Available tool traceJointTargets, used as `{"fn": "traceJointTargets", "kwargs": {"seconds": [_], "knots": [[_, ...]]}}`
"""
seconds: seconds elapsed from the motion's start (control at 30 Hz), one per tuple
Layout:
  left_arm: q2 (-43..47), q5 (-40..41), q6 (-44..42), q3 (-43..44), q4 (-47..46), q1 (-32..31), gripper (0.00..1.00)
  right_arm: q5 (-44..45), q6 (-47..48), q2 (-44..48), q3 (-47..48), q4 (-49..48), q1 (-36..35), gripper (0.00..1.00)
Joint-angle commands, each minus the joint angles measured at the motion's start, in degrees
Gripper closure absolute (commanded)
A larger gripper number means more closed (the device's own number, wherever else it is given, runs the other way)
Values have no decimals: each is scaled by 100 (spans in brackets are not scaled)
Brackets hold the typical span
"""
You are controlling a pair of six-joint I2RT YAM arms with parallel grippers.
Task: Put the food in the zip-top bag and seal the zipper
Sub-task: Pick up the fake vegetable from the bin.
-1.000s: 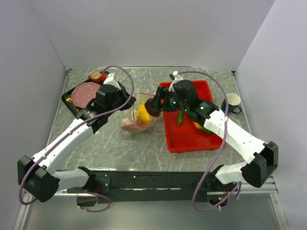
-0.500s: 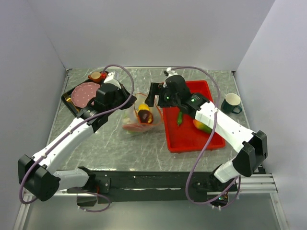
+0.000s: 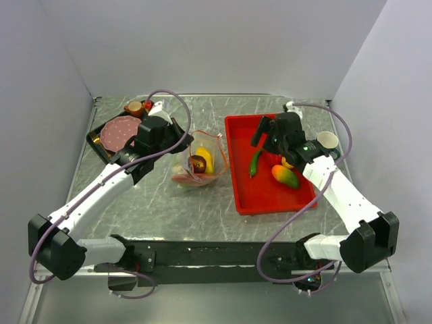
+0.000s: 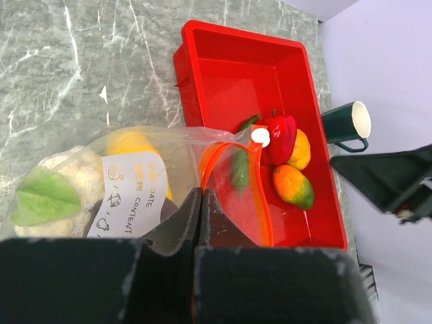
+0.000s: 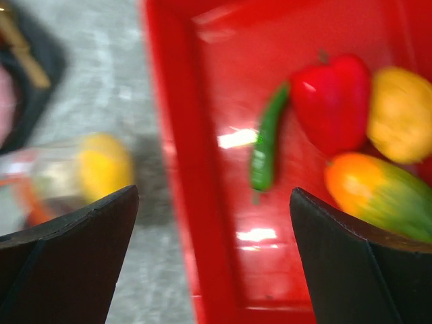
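Grey marbled table (image 3: 155,202), two white arms reaching in from the near edge. Red tray (image 3: 260,192) sits right of centre, and the clear zip-top bag (image 3: 199,162) stands just left of it, close but not touching, mouth facing up. Left gripper (image 4: 201,202) is clamped tight on the bag's left mouth edge, fingers pressed together with plastic between them, which holds the bag up. Right gripper (image 3: 266,131) hangs over the back part of the tray with its jaws spread wide and nothing between them; the right wrist view shows tray floor in the gap. Pink plate (image 3: 121,131) lies on a dark tray at the table's far left, and a dark mug (image 3: 327,142) with a white inside stands right of the red tray. Inside the bag: yellow fruit (image 3: 204,158), dark red piece (image 3: 197,163), white-green leafy vegetable (image 4: 54,185), behind a white label (image 4: 135,192). In the tray: orange-green mango (image 3: 285,176), red pepper (image 5: 331,101), yellow round fruit (image 5: 398,111), green chili (image 3: 255,163), all loose, the chili left of the middle and the rest from the middle to the right. Zipper (image 4: 264,202) is an orange-red strip curving round the bag mouth, unsealed, with a white slider tab at its top.
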State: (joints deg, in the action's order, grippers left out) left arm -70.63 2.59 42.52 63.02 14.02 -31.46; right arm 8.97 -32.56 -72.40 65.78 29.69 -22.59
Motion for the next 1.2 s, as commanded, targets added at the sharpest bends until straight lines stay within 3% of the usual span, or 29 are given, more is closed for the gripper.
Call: {"fn": "traceJointTargets", "kwargs": {"seconds": [0.0,0.27,0.57,0.7,0.8,1.0,1.17], "knots": [[-12,-110,-25,166,-268,17,99,534,38,-168,-302,247,263,0],[-12,49,-25,105,-268,17,99,396,732,-1230,-66,-68,940,0],[-30,57,-60,131,-207,17,99,70,1269,-2250,295,-632,1099,0],[-21,128,-60,140,-198,17,99,315,1427,-2770,559,-561,1125,1],[-56,128,-69,184,-119,17,99,307,1550,-2999,594,-666,1134,7],[14,295,-25,114,-101,17,99,211,1542,-3140,691,-771,1178,35],[-30,277,19,96,-92,17,99,-193,1507,-3061,594,-869,1178,46]]}}
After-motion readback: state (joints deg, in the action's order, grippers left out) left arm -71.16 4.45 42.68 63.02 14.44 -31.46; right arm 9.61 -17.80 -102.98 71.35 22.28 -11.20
